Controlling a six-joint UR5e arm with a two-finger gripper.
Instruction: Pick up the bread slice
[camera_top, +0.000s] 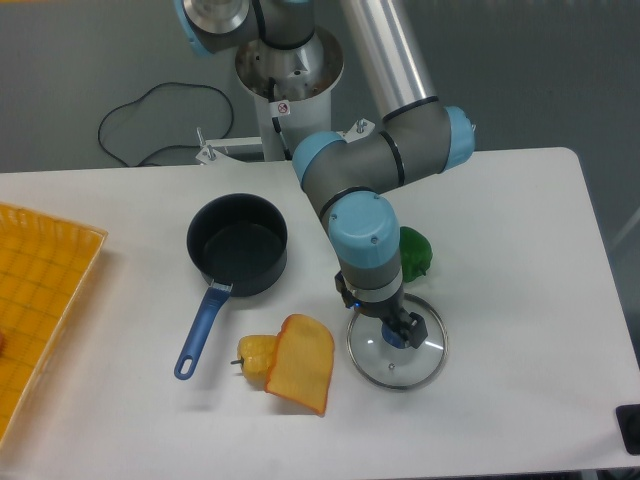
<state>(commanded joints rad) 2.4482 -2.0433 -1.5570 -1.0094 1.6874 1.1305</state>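
The bread slice (303, 363) is a flat yellow-orange piece with a darker orange crust, lying on the white table near the front, leaning against a small yellow pepper (255, 354). My gripper (397, 331) points straight down over a glass lid (410, 362), to the right of the slice and apart from it. The wrist hides most of the dark fingers, so their spread is unclear. Nothing of the slice is hidden.
A dark pot (238, 245) with a blue handle (203, 328) stands left of the arm. A green pepper (416, 250) lies behind the gripper. A yellow tray (40, 290) sits at the table's left edge. A black object (630, 426) sits at the right front corner.
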